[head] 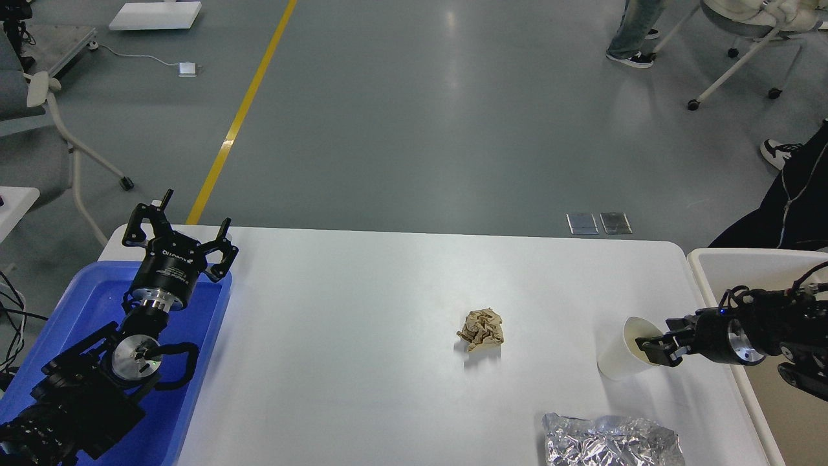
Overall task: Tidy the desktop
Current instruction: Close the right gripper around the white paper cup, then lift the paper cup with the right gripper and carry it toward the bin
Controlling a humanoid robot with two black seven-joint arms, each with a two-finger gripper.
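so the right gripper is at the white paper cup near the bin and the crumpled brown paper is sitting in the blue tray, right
Not quite. The right gripper is at the white paper cup near the bin, but the crumpled brown paper lies on the desktop, near its middle, not in the blue tray. The head view shows it.

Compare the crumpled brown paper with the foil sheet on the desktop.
The brown paper is a small matte tan ball near the middle of the desktop; the foil sheet is larger, shiny silver, flatter, and lies at the near edge. Both are crumpled, and neither is held.
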